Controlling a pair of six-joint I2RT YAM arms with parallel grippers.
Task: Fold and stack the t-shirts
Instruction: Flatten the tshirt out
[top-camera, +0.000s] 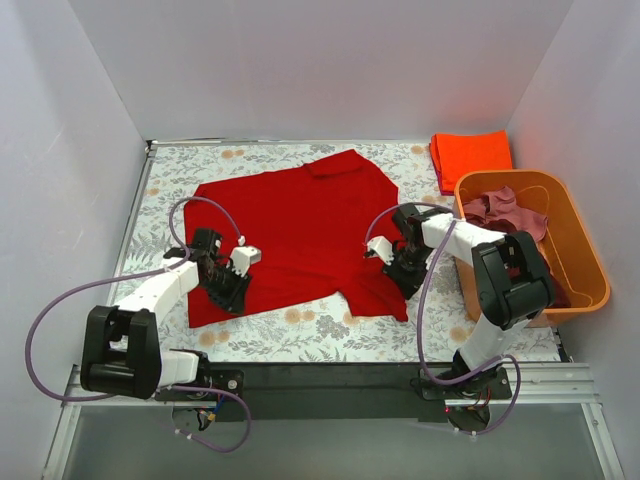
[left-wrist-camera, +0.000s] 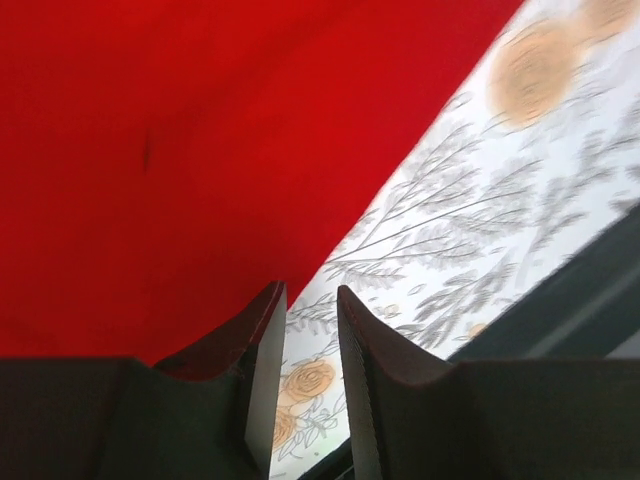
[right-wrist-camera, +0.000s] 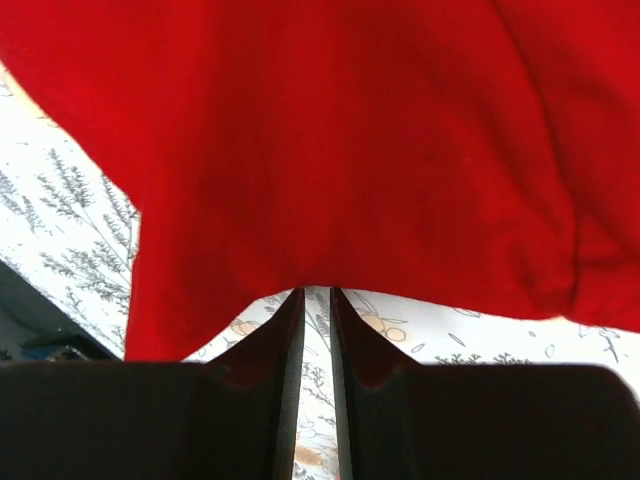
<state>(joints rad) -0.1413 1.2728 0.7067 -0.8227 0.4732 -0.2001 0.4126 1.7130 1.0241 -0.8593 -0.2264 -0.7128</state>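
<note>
From above, one bright red cloth t-shirt (top-camera: 300, 230) lies spread on the floral bench (top-camera: 300, 335), with one folded orange-red t-shirt (top-camera: 470, 152) at the far right. Left gripper (left-wrist-camera: 311, 292): jaws slightly spread at the red edge. Right gripper (right-wrist-camera: 316, 292): jaws nearly together at the hem; I cannot tell whether they pinch it.

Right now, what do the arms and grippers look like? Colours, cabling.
Both the left arm and right arm have white link shells with black joint housings, and a purple cable loops from each base to its wrist. The left gripper and right gripper have dark, wedge-shaped, tapering fingers.
</note>
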